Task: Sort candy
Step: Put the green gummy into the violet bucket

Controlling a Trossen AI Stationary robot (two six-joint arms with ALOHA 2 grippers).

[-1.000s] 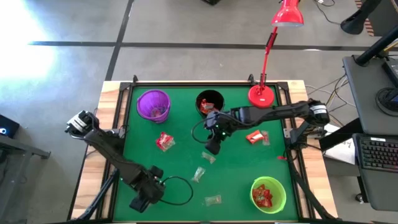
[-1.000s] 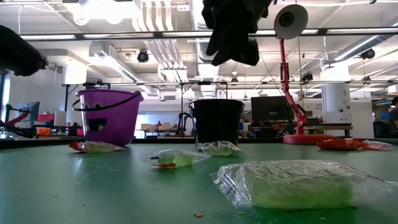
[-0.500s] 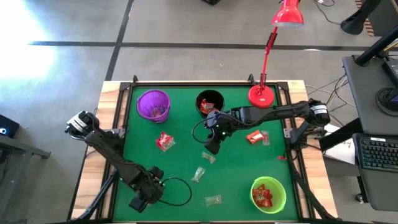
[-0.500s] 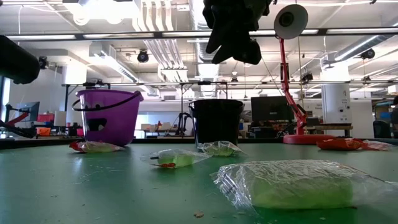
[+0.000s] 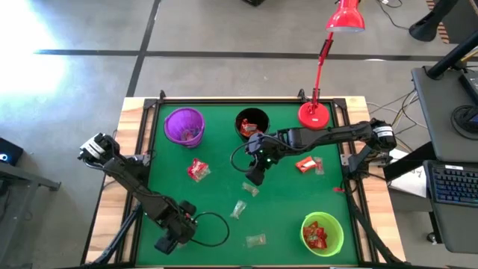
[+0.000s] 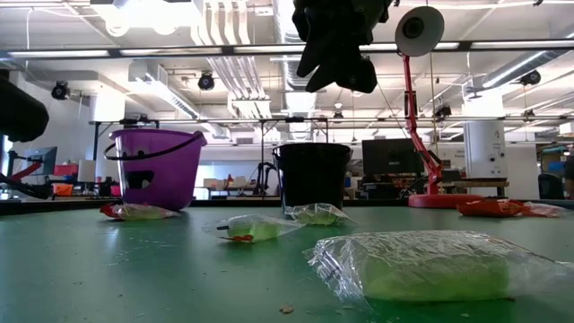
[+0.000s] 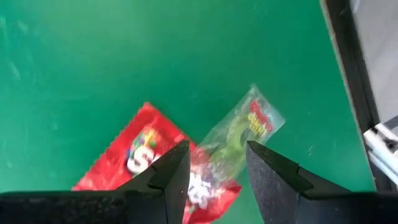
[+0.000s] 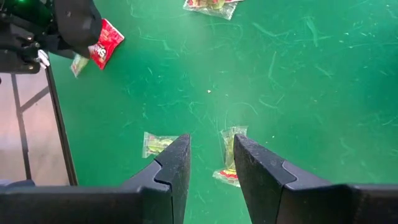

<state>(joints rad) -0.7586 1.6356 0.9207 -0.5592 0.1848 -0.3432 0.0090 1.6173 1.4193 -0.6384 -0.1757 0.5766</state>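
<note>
Candy lies scattered on the green table (image 5: 216, 149): three pale wrapped ones (image 5: 249, 188), (image 5: 238, 209), (image 5: 255, 240), a red one (image 5: 197, 170) and an orange-red pair (image 5: 308, 164). My left gripper (image 5: 170, 237) is open at the near left corner, pointing steeply down. In its wrist view a red pack (image 7: 134, 158) and a clear pale candy (image 7: 242, 127) lie under its fingers (image 7: 214, 180). I cannot tell whether it touches them. My right gripper (image 5: 254, 176) hangs open over the middle, above two pale candies (image 8: 155, 143), (image 8: 230, 155).
A purple cup (image 5: 184, 125) and a black cup (image 5: 252, 123) stand at the far edge. A green cup (image 5: 323, 233) holding red candy stands near right. A red desk lamp (image 5: 314, 113) rises from the far right. A raised black rim (image 7: 348, 62) edges the table.
My left gripper has sunk toward the table at the near left corner, its fingers staying open. My right gripper has kept its place.
</note>
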